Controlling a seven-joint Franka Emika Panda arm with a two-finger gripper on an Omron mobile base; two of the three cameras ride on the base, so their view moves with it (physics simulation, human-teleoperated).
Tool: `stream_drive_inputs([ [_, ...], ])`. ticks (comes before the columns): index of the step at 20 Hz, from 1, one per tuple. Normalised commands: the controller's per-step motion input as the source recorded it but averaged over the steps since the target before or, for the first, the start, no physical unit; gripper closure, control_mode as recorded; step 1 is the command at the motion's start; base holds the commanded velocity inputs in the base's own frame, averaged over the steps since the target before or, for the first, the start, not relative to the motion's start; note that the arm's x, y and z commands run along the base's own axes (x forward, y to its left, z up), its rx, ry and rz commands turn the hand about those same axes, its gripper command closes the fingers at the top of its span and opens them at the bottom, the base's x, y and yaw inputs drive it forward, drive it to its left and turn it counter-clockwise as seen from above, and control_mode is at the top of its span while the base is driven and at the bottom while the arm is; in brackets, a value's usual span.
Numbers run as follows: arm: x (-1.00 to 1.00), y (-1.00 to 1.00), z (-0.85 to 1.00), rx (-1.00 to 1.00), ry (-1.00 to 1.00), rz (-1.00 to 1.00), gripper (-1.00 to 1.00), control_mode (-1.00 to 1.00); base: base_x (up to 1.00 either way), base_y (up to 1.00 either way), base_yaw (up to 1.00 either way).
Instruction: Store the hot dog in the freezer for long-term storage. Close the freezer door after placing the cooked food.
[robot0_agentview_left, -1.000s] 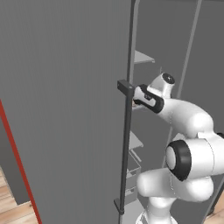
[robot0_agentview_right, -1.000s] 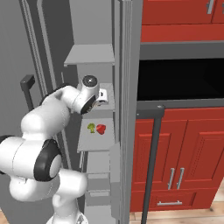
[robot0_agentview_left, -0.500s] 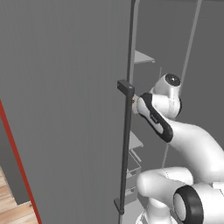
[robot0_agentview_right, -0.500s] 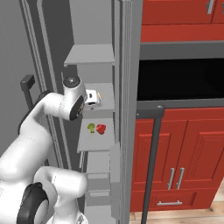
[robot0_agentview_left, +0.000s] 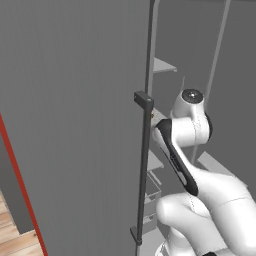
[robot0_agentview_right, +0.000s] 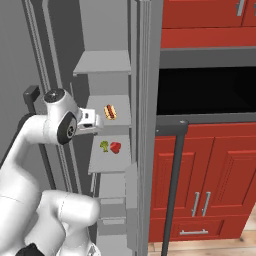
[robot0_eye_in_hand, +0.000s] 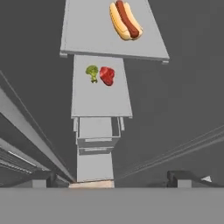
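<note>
Already the cooked food (robot0_eye_in_hand: 125, 20) is laid on a freezer (robot0_agentview_right: 107, 65) shelf (robot0_eye_in_hand: 87, 35), at 12 o'clock in the hand view. Broccoli (robot0_eye_in_hand: 92, 72) and a red piece (robot0_eye_in_hand: 106, 75) are seen one shelf below. The gripper (robot0_eye_in_hand: 113, 177) is spread apart, grasping nothing. The freezer door (robot0_agentview_left: 75, 115) is left open.

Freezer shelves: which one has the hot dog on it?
The middle shelf holds the hot dog; the shelf below carries broccoli and a red item.
</note>
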Motion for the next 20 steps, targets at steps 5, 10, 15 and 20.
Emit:
stream_drive_inputs([
  [5, -0.33, 0.15, 0.19, 0.01, 0.29, -0.18, -1.0, -1.0, 0.0, 0.0, 0.0],
  [10, -0.32, 0.0, 0.0, 0.12, 0.23, -0.07, -1.0, -1.0, 0.0, 0.0, 0.0],
  [15, -0.21, 0.0, -0.02, 0.05, 0.2, -0.01, -1.0, -1.0, 0.0, 0.0, 0.0],
  [20, -0.37, 0.0, -0.06, 0.07, 0.04, 0.0, -1.0, -1.0, 0.0, 0.0, 0.0],
])
